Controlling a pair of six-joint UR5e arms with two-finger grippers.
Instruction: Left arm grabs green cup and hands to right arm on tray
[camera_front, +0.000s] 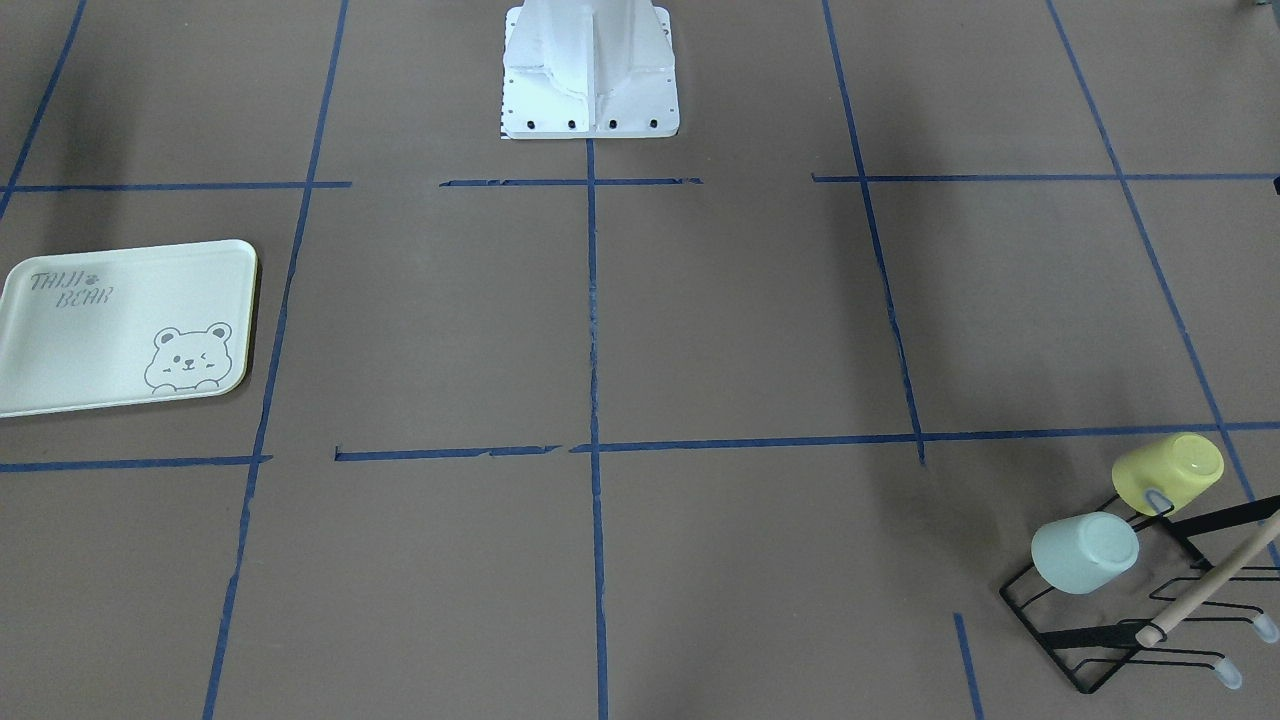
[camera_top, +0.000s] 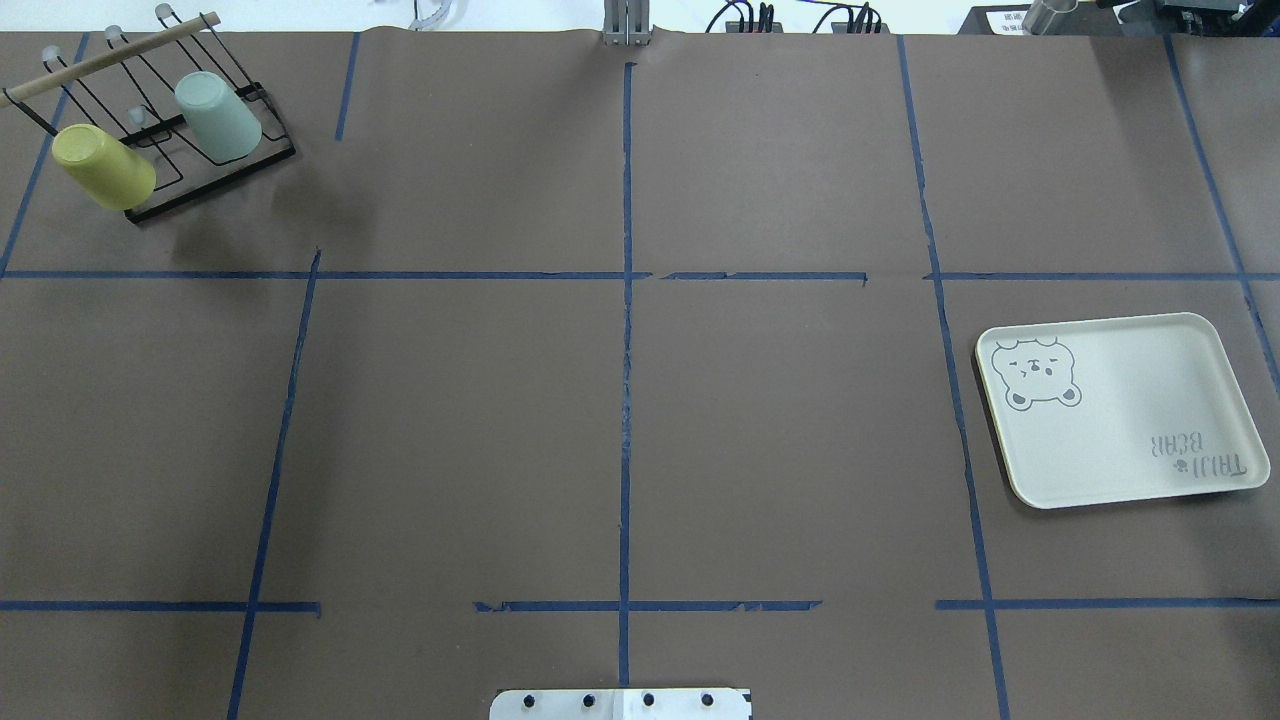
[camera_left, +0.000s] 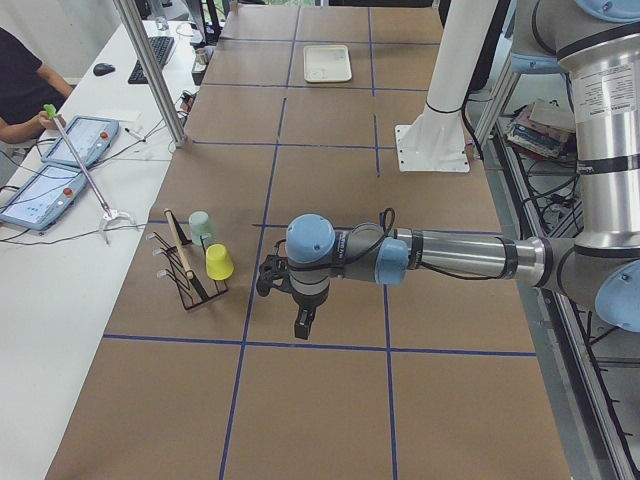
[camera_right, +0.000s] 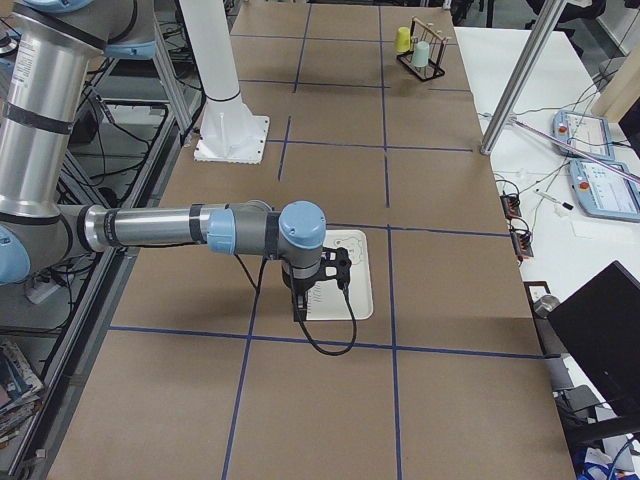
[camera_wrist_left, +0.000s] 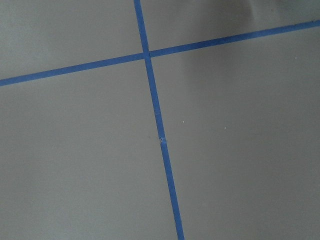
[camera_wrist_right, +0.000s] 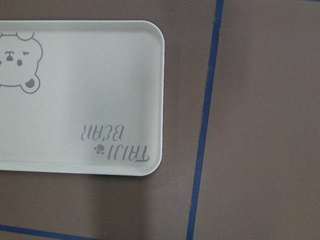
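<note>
The green cup (camera_top: 217, 115) sits upside down on a black wire rack (camera_top: 205, 178) at the table's far left corner; it also shows in the front view (camera_front: 1085, 552). The tray (camera_top: 1120, 420) lies flat on the right side with nothing on it, and shows in the left half of the right wrist view (camera_wrist_right: 100, 95). My left gripper (camera_left: 303, 325) hangs above the table beside the rack, apart from the cups. My right gripper (camera_right: 300, 305) hangs over the tray's near edge (camera_right: 358, 265). Both grippers show only in the side views, and both are open.
A pale yellow cup (camera_top: 103, 167) sits upside down on the same rack, next to the green one. A wooden stick (camera_top: 110, 58) lies across the rack's top. The white robot base (camera_front: 590, 70) stands at the middle of one table edge. An operator (camera_left: 20, 90) and a metal post (camera_left: 150, 70) are beside the table.
</note>
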